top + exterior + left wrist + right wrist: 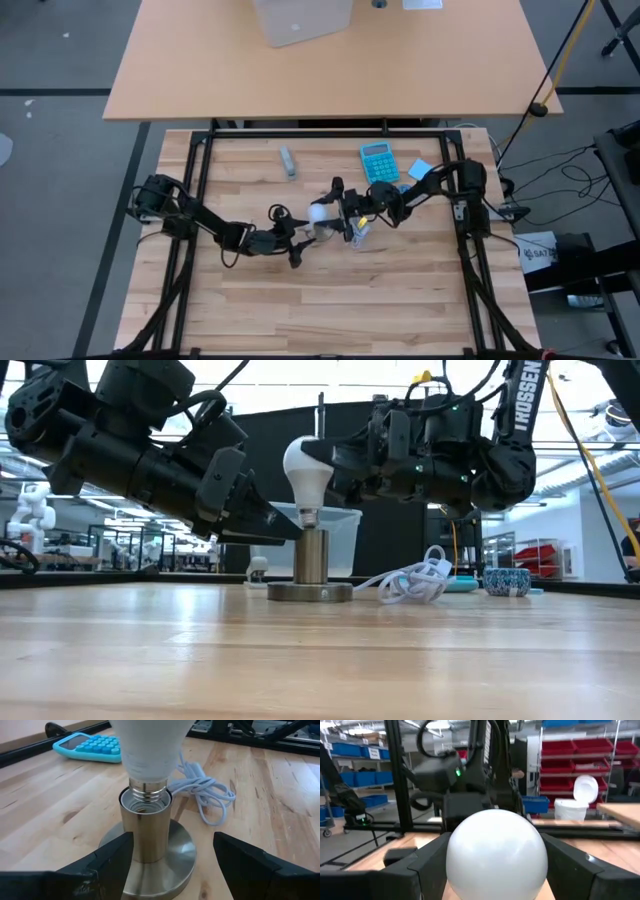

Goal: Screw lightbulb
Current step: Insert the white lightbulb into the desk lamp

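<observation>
On the bench (pixel 250 300), the left gripper (pixel 172 857) holds open fingers around the socket base (pixel 310 591), while at the right arm's 9 o'clock its fingers (pixel 427 862) clasp the light, fragile, slippery lightbulb (pixel 306 470), best gripped gently by its head, held upright at the socket's mouth.

A light butcher-block wooden table (pixel 330 290) fills the lower middle of the high view. On it, near the centre, stands a round metal socket base (pixel 310 591). Just right of that lies a coiled white cable (pixel 415 582). Toward the upper middle rest a teal calculator (pixel 378 162), a small grey block (pixel 288 161) and a light-blue note (pixel 420 168).
</observation>
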Robot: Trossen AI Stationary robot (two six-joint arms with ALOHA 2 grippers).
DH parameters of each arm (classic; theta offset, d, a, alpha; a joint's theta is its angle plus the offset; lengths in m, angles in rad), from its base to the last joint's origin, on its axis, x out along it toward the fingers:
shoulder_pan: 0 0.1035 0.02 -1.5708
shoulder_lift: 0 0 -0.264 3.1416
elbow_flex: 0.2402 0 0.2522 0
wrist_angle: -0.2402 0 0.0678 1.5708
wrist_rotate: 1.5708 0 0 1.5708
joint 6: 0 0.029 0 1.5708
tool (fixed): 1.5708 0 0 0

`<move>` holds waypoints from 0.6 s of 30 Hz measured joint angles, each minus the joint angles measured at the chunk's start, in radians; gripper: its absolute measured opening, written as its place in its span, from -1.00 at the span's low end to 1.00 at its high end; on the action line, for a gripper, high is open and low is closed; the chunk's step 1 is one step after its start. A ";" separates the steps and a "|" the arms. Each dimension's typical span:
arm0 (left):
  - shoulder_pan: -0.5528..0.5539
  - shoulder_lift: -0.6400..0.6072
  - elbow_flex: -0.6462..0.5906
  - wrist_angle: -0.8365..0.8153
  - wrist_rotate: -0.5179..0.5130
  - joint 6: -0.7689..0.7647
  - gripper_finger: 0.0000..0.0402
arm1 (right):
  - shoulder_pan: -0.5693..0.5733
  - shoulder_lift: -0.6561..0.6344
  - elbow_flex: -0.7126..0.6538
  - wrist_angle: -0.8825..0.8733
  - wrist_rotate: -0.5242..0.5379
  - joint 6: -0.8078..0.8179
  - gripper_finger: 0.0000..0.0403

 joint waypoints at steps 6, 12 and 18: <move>0.003 0.000 0.000 0.000 -0.010 -0.001 0.39 | -0.001 0.000 -0.001 -0.016 -0.013 -0.021 0.32; 0.003 0.000 0.000 0.000 -0.031 0.014 0.39 | -0.001 0.000 -0.002 -0.047 -0.023 -0.045 0.32; 0.003 0.000 -0.001 0.005 -0.041 0.021 0.39 | -0.007 0.000 -0.003 -0.064 -0.023 -0.062 0.32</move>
